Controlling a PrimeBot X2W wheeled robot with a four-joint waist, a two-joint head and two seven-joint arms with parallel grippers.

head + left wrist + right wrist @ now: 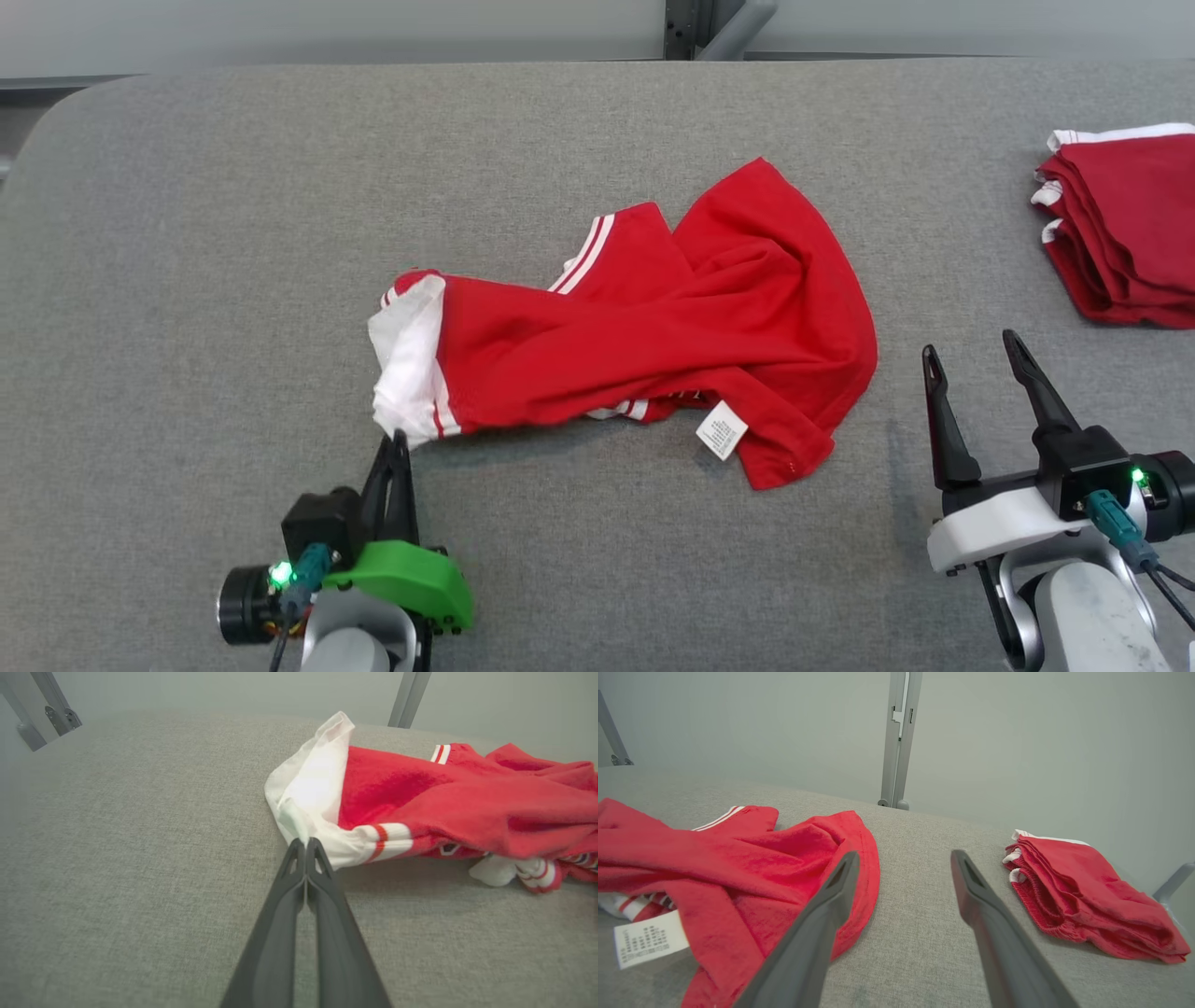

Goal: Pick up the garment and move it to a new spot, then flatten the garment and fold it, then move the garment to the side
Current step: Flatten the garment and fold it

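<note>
Tag (721, 429) on garment (672, 327) unreadable; red stack (1120, 233) well right of it. Left jaws pinching its white hem (299, 821), right jaws wide, empty.

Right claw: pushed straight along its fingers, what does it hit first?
Probably the grey wall behind the table, beyond the gap between the crumpled garment and the folded red stack. The open right claw has one finger near the garment's hem; depth unclear.

The garment (653, 345) at centre frame is red with a white end panel and red-and-white striped trim. The bench (187, 280) is flecked grey; the folded pile (1130, 233) at right edge is red, white-edged.
</note>
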